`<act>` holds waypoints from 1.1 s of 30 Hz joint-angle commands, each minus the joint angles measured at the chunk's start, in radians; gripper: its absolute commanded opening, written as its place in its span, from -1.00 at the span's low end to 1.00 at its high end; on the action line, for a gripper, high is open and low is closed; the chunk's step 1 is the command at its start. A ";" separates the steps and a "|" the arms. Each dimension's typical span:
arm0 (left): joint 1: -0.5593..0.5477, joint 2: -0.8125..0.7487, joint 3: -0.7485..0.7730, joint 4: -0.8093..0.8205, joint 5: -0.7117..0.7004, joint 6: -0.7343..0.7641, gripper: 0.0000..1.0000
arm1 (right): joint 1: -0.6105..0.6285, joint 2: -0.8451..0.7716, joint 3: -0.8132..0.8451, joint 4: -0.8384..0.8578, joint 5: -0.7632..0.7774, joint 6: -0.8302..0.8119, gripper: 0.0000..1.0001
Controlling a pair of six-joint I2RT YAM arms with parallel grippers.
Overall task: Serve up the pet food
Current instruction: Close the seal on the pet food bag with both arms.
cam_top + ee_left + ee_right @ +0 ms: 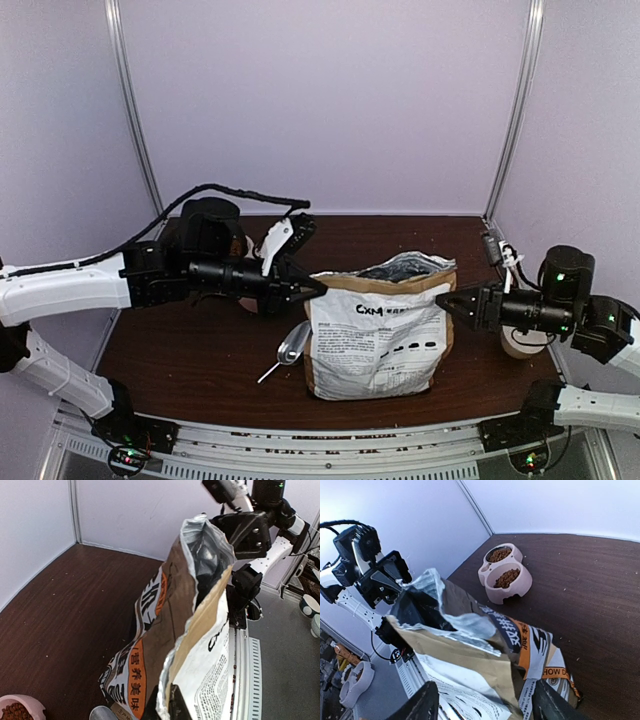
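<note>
The pet food bag (pixel 378 325) stands upright mid-table with its foil-lined top open. My left gripper (pixel 320 288) is shut on the bag's left top edge; in the left wrist view the jaws (pixel 166 692) pinch the foil rim. My right gripper (pixel 445 300) is open at the bag's right top corner, and in the right wrist view its gripper (pixel 482 707) straddles the bag (pixel 470 645) with wide-spread fingers. Pet food (pixel 507 577) fills both basins of the pink feeder (pixel 517 587). The bag's inside is dark, so kibble there is hidden.
A metal scoop (pixel 292 345) lies on the table left of the bag, under my left arm. The feeder (pixel 20 705) sits at the back left. A white bowl (pixel 522 343) stands beside the right arm. Walls close the back and sides.
</note>
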 commanded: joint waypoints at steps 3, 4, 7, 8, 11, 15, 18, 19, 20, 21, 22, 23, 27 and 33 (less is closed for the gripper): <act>0.011 -0.098 -0.063 0.107 -0.170 -0.166 -1.00 | -0.040 -0.055 0.077 -0.074 0.047 -0.178 0.58; 0.011 -0.100 -0.071 0.112 -0.173 -0.182 -1.00 | -0.049 -0.058 0.077 -0.071 0.034 -0.205 0.63; 0.011 -0.105 -0.088 0.131 -0.177 -0.208 -1.00 | -0.077 -0.060 0.066 -0.036 -0.013 -0.275 0.72; 0.011 -0.107 -0.090 0.136 -0.178 -0.212 -1.00 | -0.089 -0.056 0.064 -0.018 -0.040 -0.298 0.74; 0.011 -0.109 -0.087 0.139 -0.186 -0.214 -1.00 | -0.129 -0.025 0.056 0.050 -0.130 -0.355 0.76; 0.011 -0.106 -0.079 0.136 -0.186 -0.212 -1.00 | -0.169 0.068 0.082 0.118 -0.220 -0.420 0.77; 0.011 -0.100 -0.071 0.126 -0.183 -0.206 -1.00 | -0.174 0.161 0.128 0.111 -0.251 -0.468 0.78; 0.011 -0.097 -0.066 0.120 -0.184 -0.204 -1.00 | -0.174 0.190 0.143 0.105 -0.261 -0.488 0.79; 0.011 -0.095 -0.062 0.115 -0.184 -0.202 -1.00 | -0.174 0.213 0.151 0.105 -0.272 -0.504 0.79; 0.011 -0.092 -0.057 0.108 -0.186 -0.199 -1.00 | -0.174 0.234 0.158 0.112 -0.291 -0.512 0.80; 0.011 -0.090 -0.053 0.103 -0.186 -0.197 -1.00 | -0.175 0.249 0.159 0.124 -0.311 -0.516 0.81; 0.011 -0.087 -0.050 0.098 -0.188 -0.195 -1.00 | -0.174 0.263 0.159 0.144 -0.328 -0.515 0.80; 0.013 -0.091 -0.048 0.092 -0.202 -0.189 -1.00 | -0.174 0.284 0.149 0.217 -0.360 -0.489 0.38; 0.014 -0.144 -0.030 0.046 -0.219 -0.163 -1.00 | -0.174 0.276 0.254 0.051 -0.220 -0.477 -1.00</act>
